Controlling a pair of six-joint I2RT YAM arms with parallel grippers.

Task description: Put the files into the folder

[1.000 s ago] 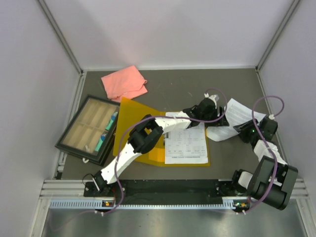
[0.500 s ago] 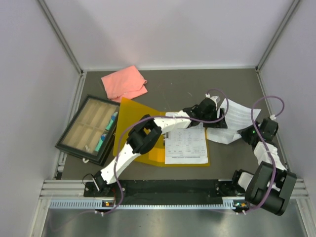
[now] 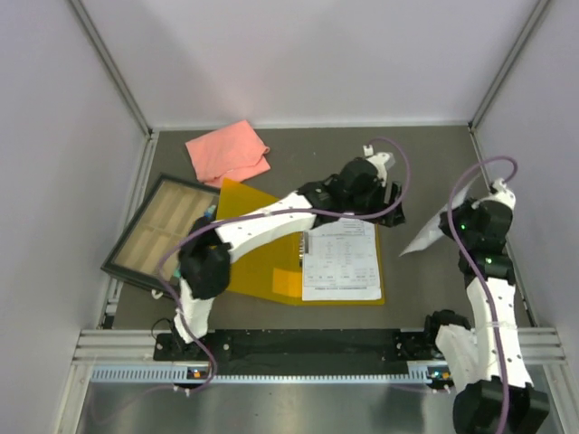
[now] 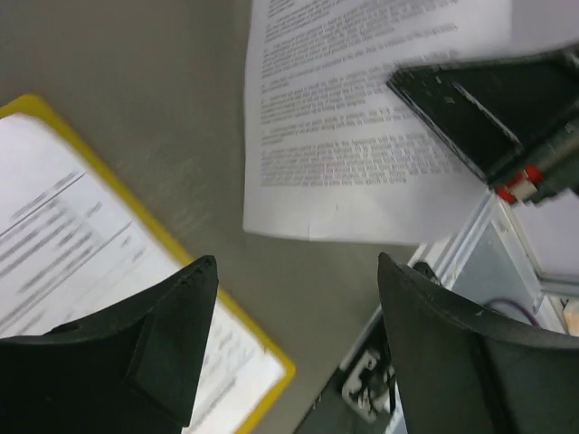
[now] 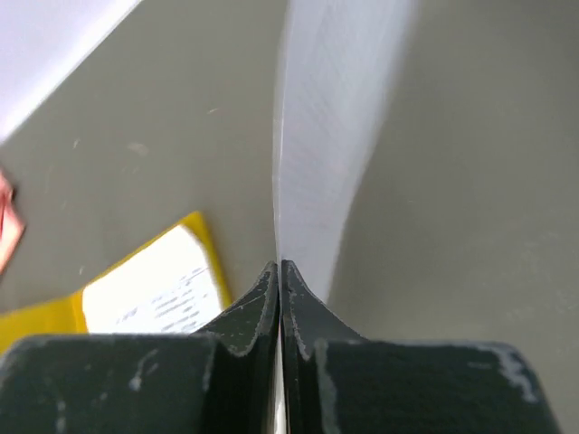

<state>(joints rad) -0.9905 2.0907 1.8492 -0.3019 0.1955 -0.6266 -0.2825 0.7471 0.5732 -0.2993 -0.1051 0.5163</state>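
Note:
The yellow folder [image 3: 258, 244] lies open mid-table, and one of the files, a white printed sheet [image 3: 341, 262], rests flat on its right half. To its right, my right gripper [image 3: 450, 226] is shut on the edge of another sheet [image 3: 423, 239], which hangs tilted above the table. In the right wrist view the jaws [image 5: 280, 267] pinch this sheet [image 5: 326, 136] edge-on, with the folder's corner [image 5: 204, 237] below left. My left gripper [image 3: 382, 201] hovers open behind the folder's far right corner. Its wrist view shows nothing between its fingertips [image 4: 297, 262], with the held sheet [image 4: 362, 136] beyond them and the folder's edge [image 4: 226, 312] at left.
A pink cloth [image 3: 228, 150] lies at the back left. A black-framed tray [image 3: 163, 235] with compartments sits against the folder's left side. Grey walls enclose the table on three sides, and a metal rail [image 3: 298, 344] runs along the near edge.
My right gripper closed on the loose sheet and lifted it off the table, its arm rising. My left arm rose and pulled back toward the left, its elbow swinging left.

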